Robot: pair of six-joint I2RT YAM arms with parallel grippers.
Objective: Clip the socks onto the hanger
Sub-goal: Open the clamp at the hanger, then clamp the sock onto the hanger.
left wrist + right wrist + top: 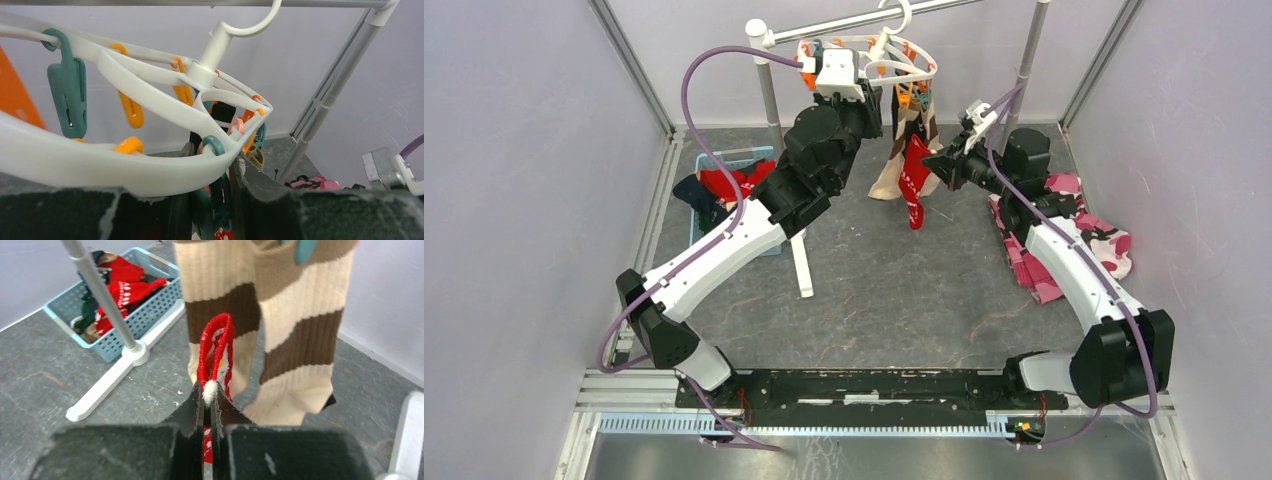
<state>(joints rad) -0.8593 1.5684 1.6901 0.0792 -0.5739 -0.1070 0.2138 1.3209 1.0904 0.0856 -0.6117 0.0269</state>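
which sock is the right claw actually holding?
The red sock with white pattern, pinched in the right claw. The brown-and-cream striped socks hang behind it, ungripped; others lie in the blue basket.

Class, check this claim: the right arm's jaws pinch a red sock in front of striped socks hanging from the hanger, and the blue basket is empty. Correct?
The blue basket is not empty: the right wrist view shows red and dark socks inside. Otherwise, the jaws of the right gripper pinch the red sock before the striped socks on the hanger.
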